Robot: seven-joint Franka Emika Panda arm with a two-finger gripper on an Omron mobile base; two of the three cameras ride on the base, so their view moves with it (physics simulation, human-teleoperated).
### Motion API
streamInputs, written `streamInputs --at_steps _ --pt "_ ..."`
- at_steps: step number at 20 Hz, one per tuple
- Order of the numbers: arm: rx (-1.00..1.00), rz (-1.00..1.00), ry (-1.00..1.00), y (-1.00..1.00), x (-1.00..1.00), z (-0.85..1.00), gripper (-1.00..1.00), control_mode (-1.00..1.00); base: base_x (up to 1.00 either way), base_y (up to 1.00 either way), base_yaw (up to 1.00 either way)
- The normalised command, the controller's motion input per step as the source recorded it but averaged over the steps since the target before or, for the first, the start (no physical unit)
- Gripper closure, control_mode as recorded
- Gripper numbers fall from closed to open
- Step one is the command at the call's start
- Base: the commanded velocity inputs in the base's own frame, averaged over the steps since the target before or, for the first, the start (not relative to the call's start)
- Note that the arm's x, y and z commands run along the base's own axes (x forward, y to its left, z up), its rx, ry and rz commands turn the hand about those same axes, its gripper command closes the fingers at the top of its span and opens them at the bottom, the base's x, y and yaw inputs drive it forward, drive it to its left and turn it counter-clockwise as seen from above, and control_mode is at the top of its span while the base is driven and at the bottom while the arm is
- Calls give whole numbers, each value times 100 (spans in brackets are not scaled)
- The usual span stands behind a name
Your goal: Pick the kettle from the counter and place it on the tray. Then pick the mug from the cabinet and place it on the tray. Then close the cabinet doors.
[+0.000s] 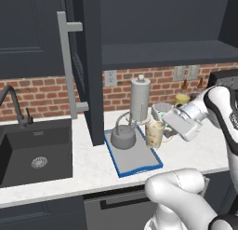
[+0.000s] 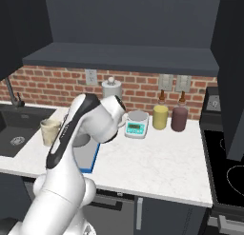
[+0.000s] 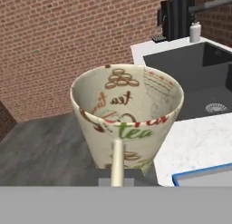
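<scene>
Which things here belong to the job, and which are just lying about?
Job: kettle on the tray; mug in the end effector; open cabinet door; counter.
Lying about: scale, yellow bottle, maroon bottle, paper towel roll on its holder, sink.

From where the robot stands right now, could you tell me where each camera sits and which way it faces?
Left base view: behind the arm on its left, looking forward and down at the sink, the open cabinet door and the tray with the kettle; the arm rises at lower right.
Right base view: behind on its right, facing the counter and scale; the arm rises at lower left.
Hand view: on the hand, looking along the jaws at the mug.
All three share the mug, tray and sink.
</scene>
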Motion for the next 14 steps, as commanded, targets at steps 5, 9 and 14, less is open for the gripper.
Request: streamInputs --at_steps 5,9,14 --pt "-1 16 -13 29 46 -61 100 -100 0 0 0" --pt "0 7 -9 14 44 -54 100 -100 0 0 0" --pt "0 5 0 5 51 -41 100 -100 0 0 0"
